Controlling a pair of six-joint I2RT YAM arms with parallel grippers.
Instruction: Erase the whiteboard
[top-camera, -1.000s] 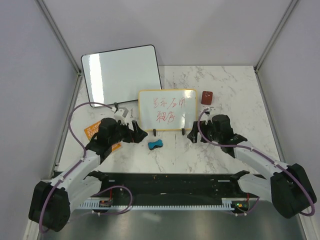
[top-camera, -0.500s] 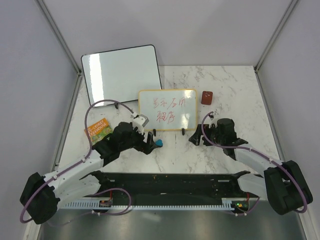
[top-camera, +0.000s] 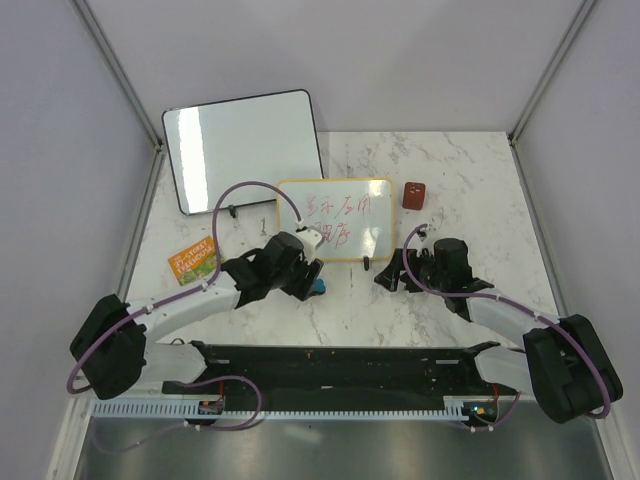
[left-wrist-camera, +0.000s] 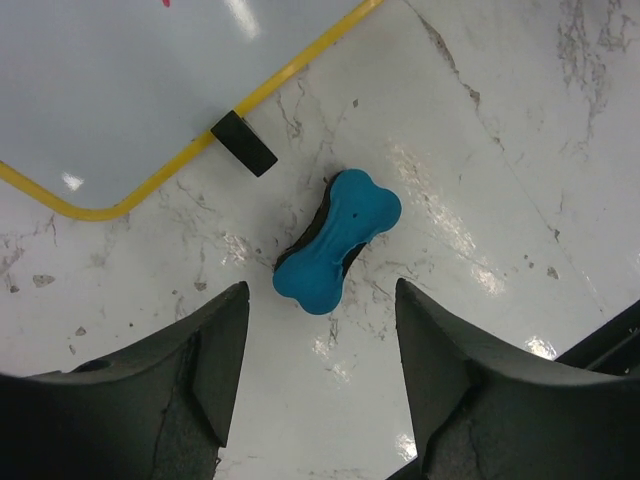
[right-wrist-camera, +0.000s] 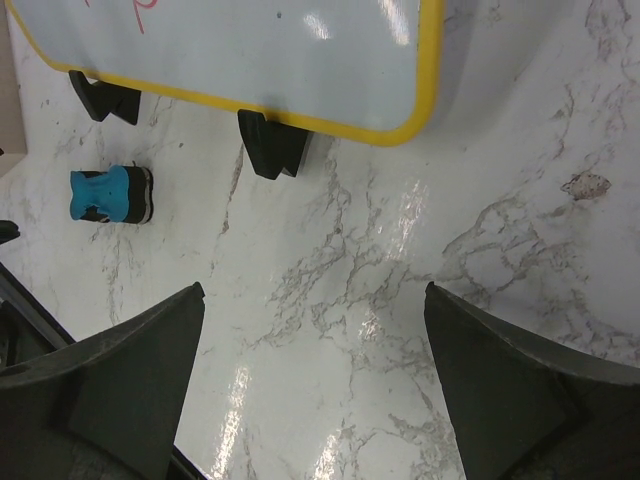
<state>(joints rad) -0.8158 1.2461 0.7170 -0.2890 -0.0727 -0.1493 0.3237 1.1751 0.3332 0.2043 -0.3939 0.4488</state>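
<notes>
Hovering over blue eraser (left-wrist-camera: 338, 242) (a sliver from above), left jaws spread, right jaws spread near whiteboard (right-wrist-camera: 250, 50)

This looks like a robotics lab test cell, though little beyond the enclosure is visible. Plain grey panels (top-camera: 400, 60) close the left, right and far sides, joined by metal posts (top-camera: 115, 60) toward the upper corners. A marble-patterned tabletop (top-camera: 470, 180) fills the middle. Along the bottom edge, the left arm (top-camera: 180, 310) and right arm (top-camera: 510, 320) are mounted by a black rail (top-camera: 330, 365) and a slotted white cable duct (top-camera: 330, 408).
</notes>
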